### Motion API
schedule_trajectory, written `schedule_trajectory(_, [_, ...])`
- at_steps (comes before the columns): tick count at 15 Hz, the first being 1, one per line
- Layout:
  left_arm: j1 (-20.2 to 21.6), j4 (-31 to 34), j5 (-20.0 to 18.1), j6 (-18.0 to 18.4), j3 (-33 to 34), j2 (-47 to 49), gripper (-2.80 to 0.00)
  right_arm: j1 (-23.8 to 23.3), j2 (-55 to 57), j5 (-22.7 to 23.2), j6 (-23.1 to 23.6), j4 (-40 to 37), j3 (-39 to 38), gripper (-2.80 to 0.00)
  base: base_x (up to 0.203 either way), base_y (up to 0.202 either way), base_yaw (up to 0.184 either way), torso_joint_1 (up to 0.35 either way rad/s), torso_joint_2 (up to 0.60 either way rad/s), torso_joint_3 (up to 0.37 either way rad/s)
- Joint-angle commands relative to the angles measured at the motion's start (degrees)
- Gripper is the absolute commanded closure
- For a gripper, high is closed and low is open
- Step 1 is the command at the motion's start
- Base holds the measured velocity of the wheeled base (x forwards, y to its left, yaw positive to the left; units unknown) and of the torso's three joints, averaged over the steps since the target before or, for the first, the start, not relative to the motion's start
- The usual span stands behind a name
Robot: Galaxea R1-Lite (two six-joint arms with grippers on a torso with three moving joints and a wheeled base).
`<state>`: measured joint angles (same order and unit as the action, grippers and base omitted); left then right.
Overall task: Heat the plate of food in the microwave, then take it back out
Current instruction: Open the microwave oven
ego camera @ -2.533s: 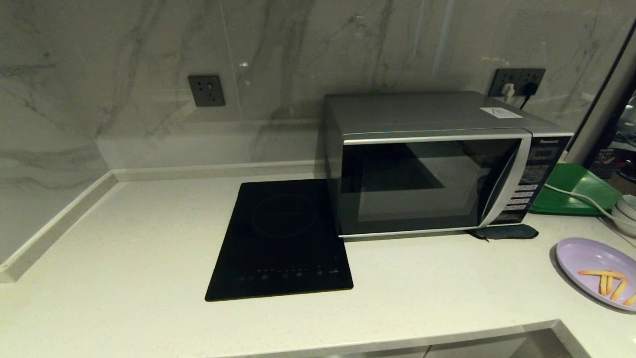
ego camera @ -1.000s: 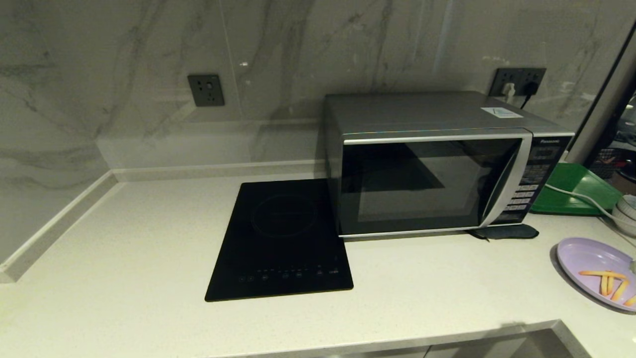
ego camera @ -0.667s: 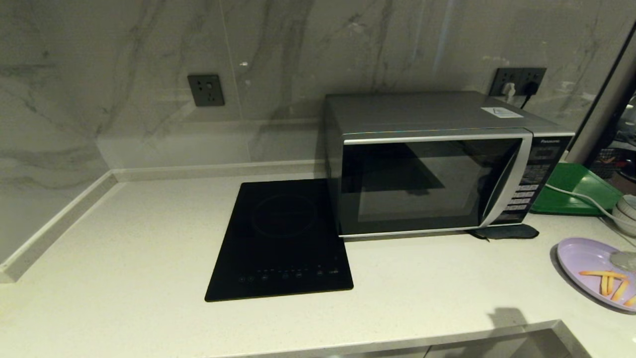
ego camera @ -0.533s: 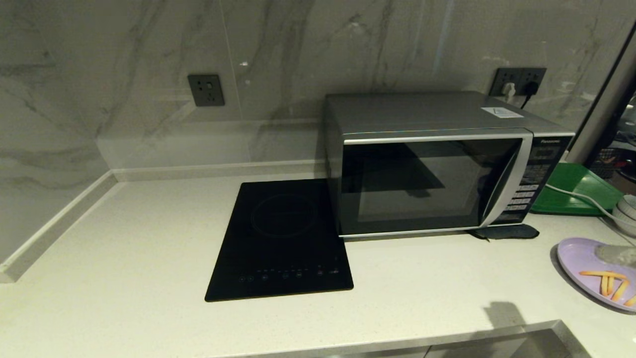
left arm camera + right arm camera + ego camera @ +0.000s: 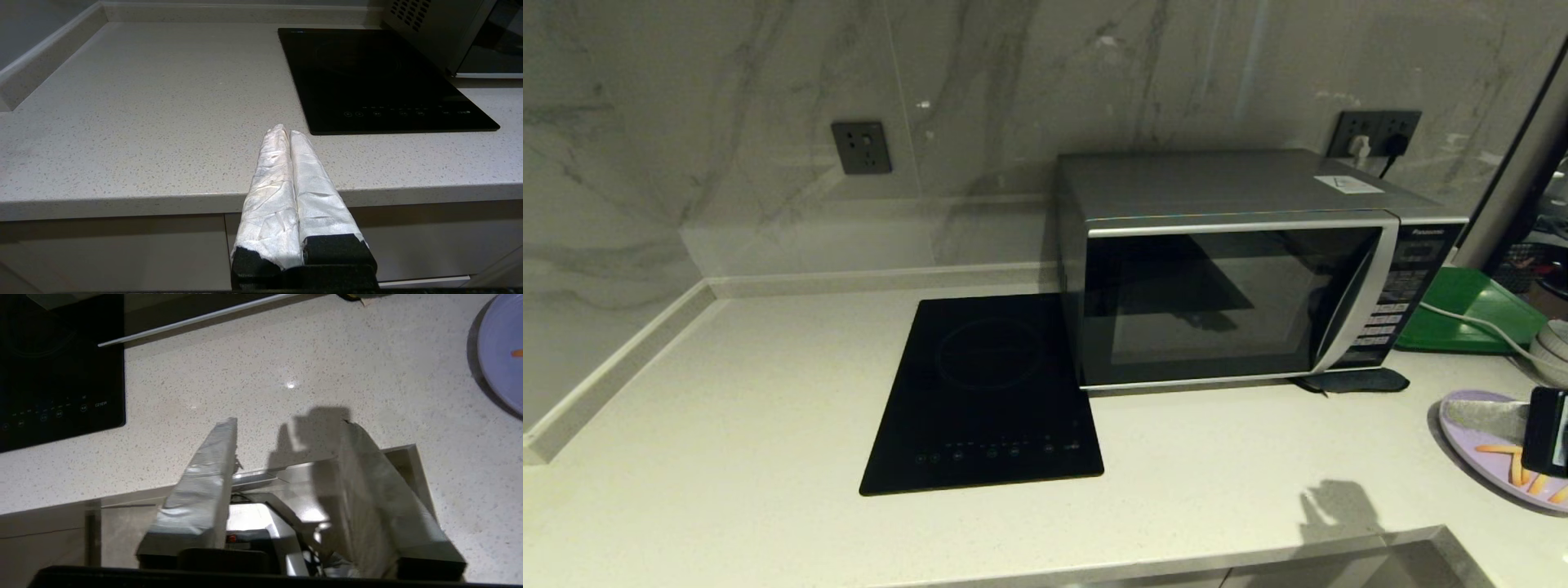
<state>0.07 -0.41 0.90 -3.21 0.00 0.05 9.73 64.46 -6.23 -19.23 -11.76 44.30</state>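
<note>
Over counter edge: right gripper (image 5: 286, 428) open | plate of food (image 5: 504, 355) apart, beside it

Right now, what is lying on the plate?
On the plate, orange fry sticks show. The right gripper, open, hangs beside it and hides part of the plate. The rest is out of frame.

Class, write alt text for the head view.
A closed silver microwave stands on a pale counter beside a black cooktop. At the right edge, the right claw hangs in front of a lavender plate of food.
</note>
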Motion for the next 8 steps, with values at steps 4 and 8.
schedule_trajectory(4, [0.0, 0.0, 0.0, 0.0, 0.0, 0.0, 0.0, 0.0, 0.8, -6.9, -0.4, 0.1, -1.3, -2.8, 0.0, 0.0, 0.0, 0.0, 0.0, 0.0])
schedule_trajectory(8, [0.0, 0.0, 0.1, 0.0, 0.0, 0.0, 0.0, 0.2, 7.3, -13.7, 1.0, 8.1, -2.0, -2.8, 0.0, 0.0, 0.0, 0.0, 0.0, 0.0])
